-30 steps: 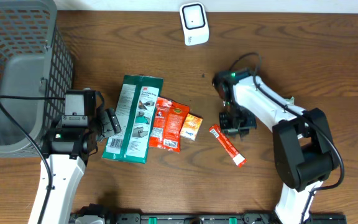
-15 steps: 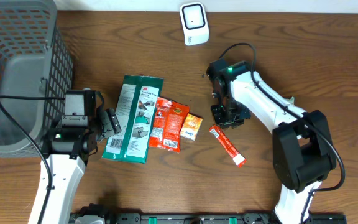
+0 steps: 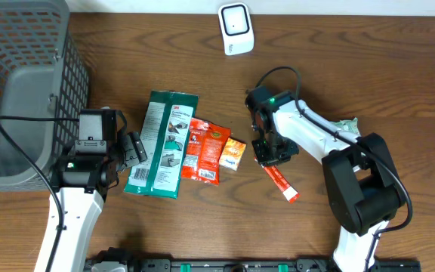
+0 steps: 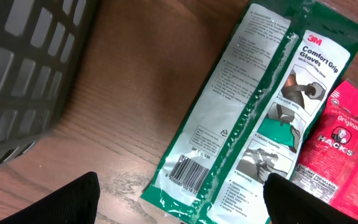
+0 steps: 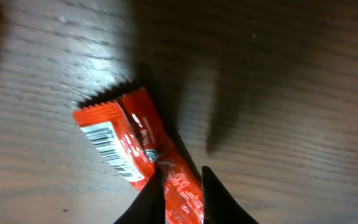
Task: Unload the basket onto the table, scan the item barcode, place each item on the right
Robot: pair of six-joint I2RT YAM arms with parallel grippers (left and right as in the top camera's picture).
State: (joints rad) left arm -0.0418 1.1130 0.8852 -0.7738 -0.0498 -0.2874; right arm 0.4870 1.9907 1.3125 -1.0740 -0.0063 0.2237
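Right gripper (image 5: 181, 190) part open astride red snack stick (image 5: 132, 127); long axis set diagonally, barcode (image 5: 112, 149) end pointed beyond fingertips.

I see the whole table (image 3: 399, 75) from straight above; my close wrist views share its green pack (image 3: 161, 143) and red stick (image 3: 284, 185).

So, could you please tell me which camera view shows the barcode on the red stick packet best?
The right wrist view: the red stick packet lies close up and its barcode faces the camera. Overhead shows it small, its upper end beneath the right gripper, barcode unreadable. The left wrist view misses it.
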